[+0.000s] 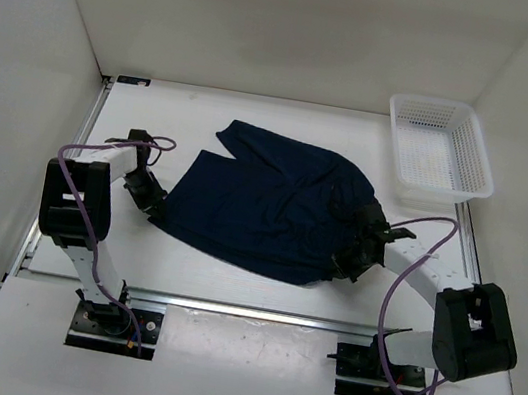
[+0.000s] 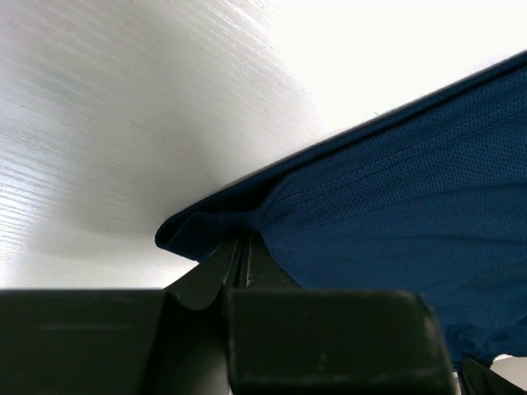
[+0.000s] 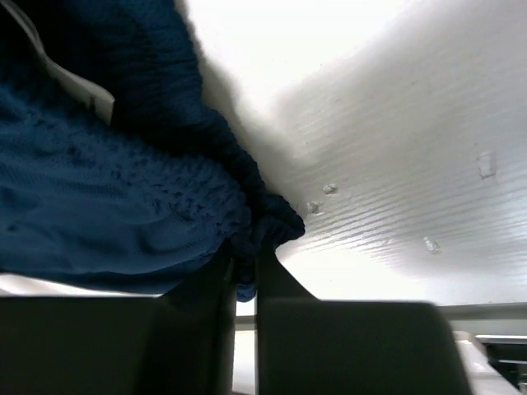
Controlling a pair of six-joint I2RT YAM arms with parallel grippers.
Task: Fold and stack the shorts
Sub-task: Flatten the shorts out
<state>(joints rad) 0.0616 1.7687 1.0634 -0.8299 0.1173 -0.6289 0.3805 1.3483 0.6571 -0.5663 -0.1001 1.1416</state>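
Observation:
The dark navy shorts (image 1: pixel 268 203) lie spread on the white table between the two arms. My left gripper (image 1: pixel 152 206) is at their near left corner, shut on the hem; in the left wrist view the folded hem (image 2: pixel 198 230) is pinched between the closed fingers (image 2: pixel 239 255). My right gripper (image 1: pixel 347 265) is at the near right corner. In the right wrist view its fingers (image 3: pixel 244 271) are shut on the gathered waistband (image 3: pixel 263 226). A white label (image 3: pixel 70 82) shows inside the fabric.
A white plastic basket (image 1: pixel 438 151) stands at the back right of the table. White walls close in the left, back and right sides. A metal rail (image 1: pixel 245 311) runs along the near edge by the arm bases.

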